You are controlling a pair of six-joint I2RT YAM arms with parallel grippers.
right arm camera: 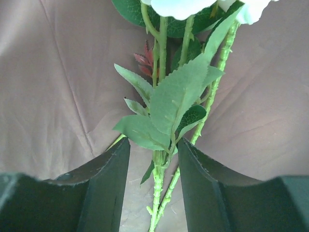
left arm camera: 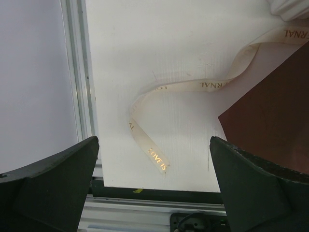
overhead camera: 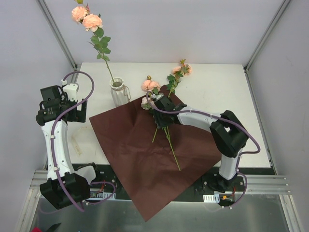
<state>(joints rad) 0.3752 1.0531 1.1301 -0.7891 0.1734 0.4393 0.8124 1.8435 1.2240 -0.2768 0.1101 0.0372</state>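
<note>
Top external checked first. Found the right gripper (right arm camera: 153, 141) low over the brown wrapping paper (overhead camera: 130, 145), extended in from the right side of the table (overhead camera: 217, 87) to a bundle of flower stems (overhead camera: 170, 142) lying flat on that paper. Logged the bundle's long axis as far-to-near, slanting slightly rightward toward the near end, with pink blooms (overhead camera: 150, 85) at the far end just beyond the gripper and bare stem ends pointing back toward the arm bases. Confirmed on right wrist: fingers set astride that axis, one to each side, narrowed but with a sliver of paper showing between each finger and the green stalks, so straddling rather than pinching as far as can be judged. Noted leaves directly ahead of the fingertips. Found the left gripper (left arm camera: 154, 145) well apart, at the left edge of the table, fingers spread wide and holding nothing, hovering above a cream printed ribbon (left arm camera: 203, 85) lying loose beside a corner of the paper. Recorded a white vase (overhead camera: 118, 93) with one tall rose stem (overhead camera: 99, 41), standing just off the paper's far-left edge, between the two arms. Judged the right arm by far the nearer to the bundle.
</note>
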